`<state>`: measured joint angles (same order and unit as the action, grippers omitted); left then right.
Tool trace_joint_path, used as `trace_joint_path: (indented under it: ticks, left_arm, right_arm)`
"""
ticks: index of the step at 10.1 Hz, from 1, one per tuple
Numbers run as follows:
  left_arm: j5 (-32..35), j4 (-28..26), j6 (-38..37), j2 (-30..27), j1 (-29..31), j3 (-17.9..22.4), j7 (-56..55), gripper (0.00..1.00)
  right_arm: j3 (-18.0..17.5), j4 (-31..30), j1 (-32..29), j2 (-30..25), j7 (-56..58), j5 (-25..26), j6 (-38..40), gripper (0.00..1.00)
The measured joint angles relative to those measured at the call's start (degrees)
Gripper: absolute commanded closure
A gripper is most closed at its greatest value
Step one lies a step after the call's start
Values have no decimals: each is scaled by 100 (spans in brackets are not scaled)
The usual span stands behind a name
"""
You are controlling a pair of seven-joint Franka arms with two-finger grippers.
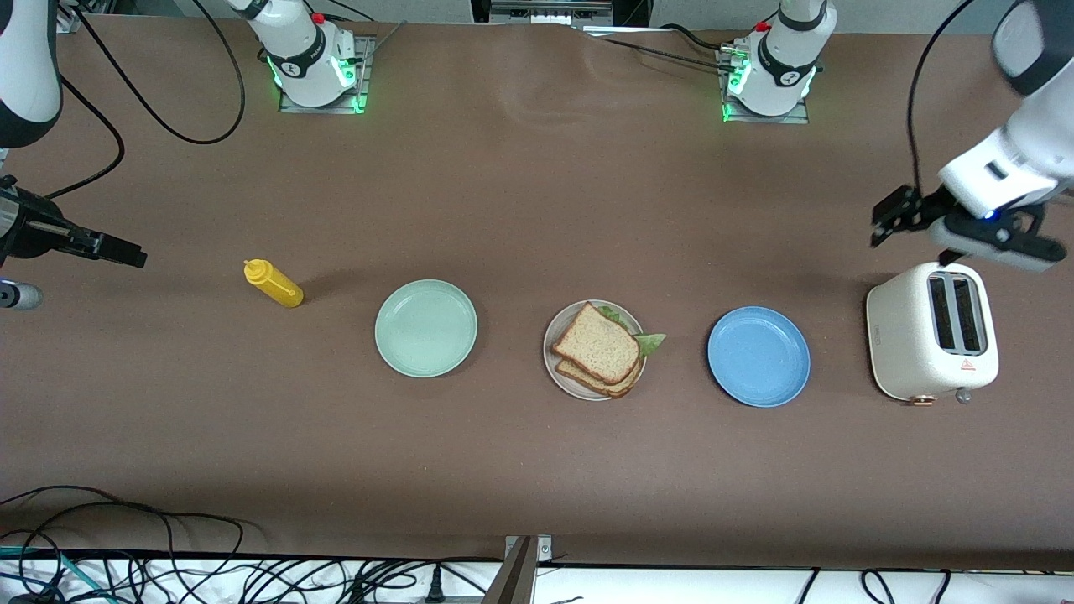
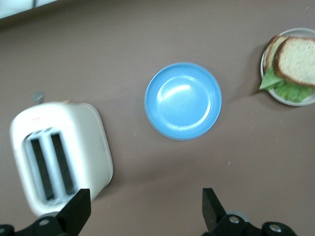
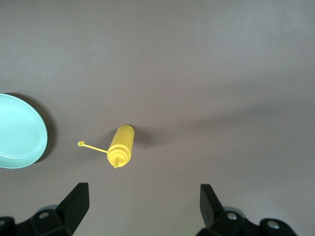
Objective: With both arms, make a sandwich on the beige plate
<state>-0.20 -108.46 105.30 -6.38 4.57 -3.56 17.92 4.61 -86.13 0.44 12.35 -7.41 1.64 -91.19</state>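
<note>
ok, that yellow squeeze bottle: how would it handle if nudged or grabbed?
The yellow squeeze bottle stands tall and narrow on the table, so a push would probably tip it, then let it roll. It looks like soft plastic that would likely give under a grip.

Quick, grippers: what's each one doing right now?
Left gripper: open, holding nothing, up in the air by the toaster.
Right gripper: open, holding nothing, over bare table near the mustard bottle.

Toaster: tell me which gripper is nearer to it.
Left. The left gripper, open, hangs just above the toaster; the right gripper, open, waits at the right arm's end, past the mustard bottle.
</note>
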Motion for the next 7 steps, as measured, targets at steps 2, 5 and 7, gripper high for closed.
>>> trace_joint_path:
  ticks: [2, 5, 7]
  left_arm:
    - [140, 502, -1075, -199, 3, 118, -162, 0]
    - [262, 1116, -1934, -216, 6, 140, -618, 0]
    - [262, 1208, -2060, -206, 6, 135, -1031, 0]
  right_arm:
    - [-4, 12, 4, -3, -46, 0, 0, 0]
    - [-6, 27, 9, -3, -127, 0, 0, 0]
    - [-6, 30, 11, -3, -133, 0, 0, 0]
